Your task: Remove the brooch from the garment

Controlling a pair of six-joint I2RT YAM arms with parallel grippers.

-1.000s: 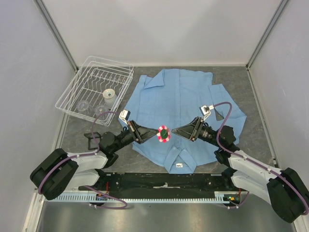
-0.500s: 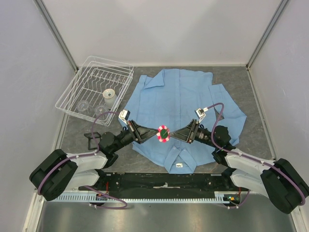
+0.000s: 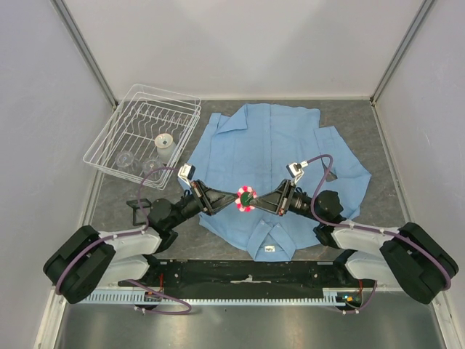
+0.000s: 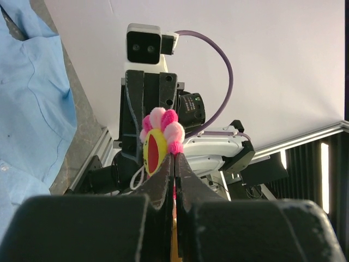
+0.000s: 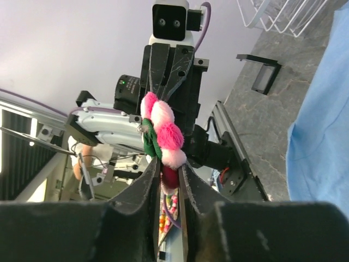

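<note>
The brooch, a pink-and-white flower pin with a green back and a yellow and red face, hangs above the lower front of the garment, a light blue shirt spread flat. My left gripper reaches in from the left and is shut on the brooch's edge; in the left wrist view its jaws pinch the brooch below the petals. From the right, my right gripper meets it. In the right wrist view the right gripper has its jaws pressed onto the brooch's lower petals.
A white wire dish rack with small cups stands at the back left. A small black bracket lies on the grey table left of the shirt. White walls enclose the table on three sides.
My right gripper has moved left up to the brooch and closed its jaws onto it. The left gripper has kept still, holding the brooch.
</note>
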